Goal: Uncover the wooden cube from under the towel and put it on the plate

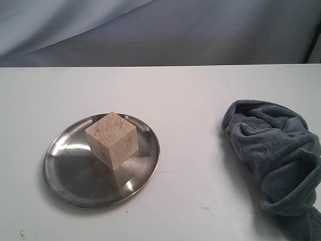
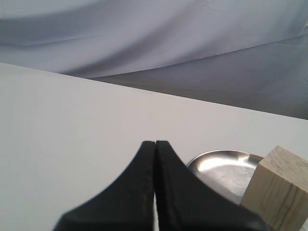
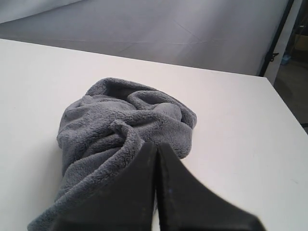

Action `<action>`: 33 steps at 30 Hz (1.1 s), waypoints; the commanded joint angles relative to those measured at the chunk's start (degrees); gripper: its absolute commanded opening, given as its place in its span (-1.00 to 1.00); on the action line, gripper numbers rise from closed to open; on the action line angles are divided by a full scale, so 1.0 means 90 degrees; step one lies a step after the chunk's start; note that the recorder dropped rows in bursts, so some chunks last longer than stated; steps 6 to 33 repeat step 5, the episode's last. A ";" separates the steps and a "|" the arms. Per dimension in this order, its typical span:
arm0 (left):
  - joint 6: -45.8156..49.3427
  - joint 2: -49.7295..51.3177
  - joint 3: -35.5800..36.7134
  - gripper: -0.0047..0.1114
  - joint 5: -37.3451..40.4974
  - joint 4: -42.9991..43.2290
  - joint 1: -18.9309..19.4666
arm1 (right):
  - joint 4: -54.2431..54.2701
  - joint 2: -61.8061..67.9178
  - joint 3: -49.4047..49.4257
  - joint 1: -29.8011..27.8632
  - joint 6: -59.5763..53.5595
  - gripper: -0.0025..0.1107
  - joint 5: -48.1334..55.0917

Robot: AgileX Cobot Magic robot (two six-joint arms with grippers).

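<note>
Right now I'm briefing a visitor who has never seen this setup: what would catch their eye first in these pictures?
The wooden cube stands out first, sitting on the shiny plate at the left of the exterior view. Next is the towel, a crumpled heap on the right, well apart from the plate. In the wrist views, the left gripper and the right gripper are both shut and empty.
</note>
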 commanded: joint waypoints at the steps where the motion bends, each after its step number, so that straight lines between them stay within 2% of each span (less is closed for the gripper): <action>1: -0.0023 -0.0017 0.0029 -0.92 -0.0049 -0.0029 0.0013 | 0.0000 -0.0024 0.0022 -0.0055 0.0017 -0.96 0.0012; 33: -0.0023 -0.0017 0.0029 -0.92 -0.0049 -0.0029 0.0013 | 0.0000 -0.0024 0.0022 -0.0055 0.0017 -0.96 0.0012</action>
